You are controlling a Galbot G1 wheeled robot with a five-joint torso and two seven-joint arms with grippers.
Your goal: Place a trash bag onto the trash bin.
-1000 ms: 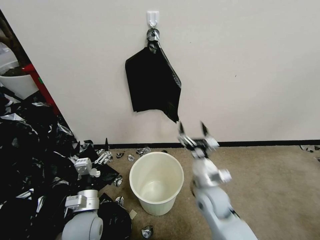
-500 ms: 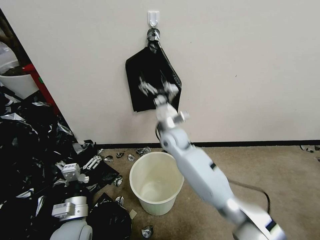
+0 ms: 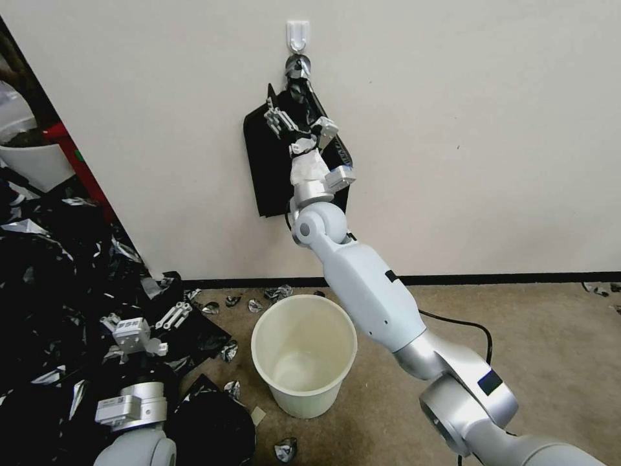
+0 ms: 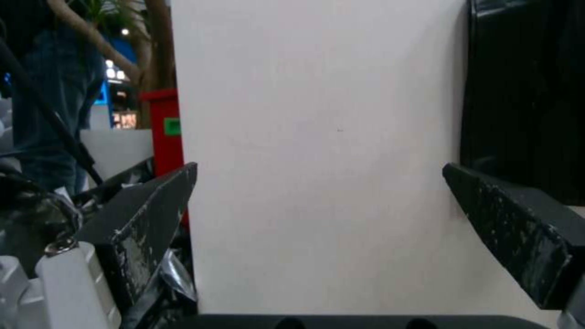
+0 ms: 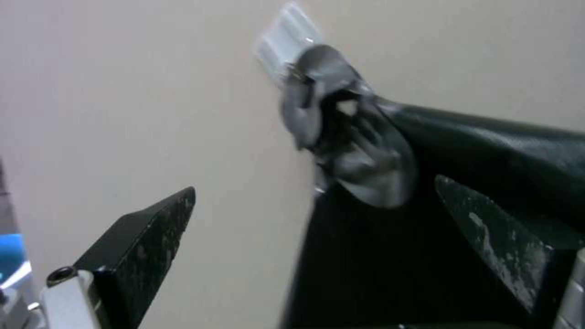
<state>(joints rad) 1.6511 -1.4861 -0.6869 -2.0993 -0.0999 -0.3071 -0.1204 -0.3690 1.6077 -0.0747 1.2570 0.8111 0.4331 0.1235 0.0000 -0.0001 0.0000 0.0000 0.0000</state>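
Carpet [image 3: 556,362] covers the floor where a round cream-white trash bin [image 3: 304,353] stands upright near the foot of a pale wall [image 3: 466,129]. At twelve o'clock from the bin, high on the wall, a white hook [image 3: 297,34] holds a flat black bundle of bags [image 3: 268,168] bound at its top with grey tape [image 3: 296,72].

The robot's right arm reaches up from five o'clock, passing over the bin's right edge, and its right hand [image 3: 299,123] is raised against the upper part of the hanging bundle, just under the tape. The fingers are spread wide apart and grip nothing. In the right wrist view, the two dark fingertips [image 5: 146,237] stand well apart, one over bare wall, the other over the black plastic, with the tape knot and hook beyond them.

The left hand [image 3: 171,315] sits low at nine o'clock from the bin, over a large heap of black plastic scraps [image 3: 52,304] that spreads across the floor on that side. Its fingers are also parted and hold nothing; the left wrist view shows them apart with pale wall between them. Small crumpled scraps lie on the carpet around the bin. No single loose trash bag can be told apart from the bundle or the heap; the bin's rim is bare.
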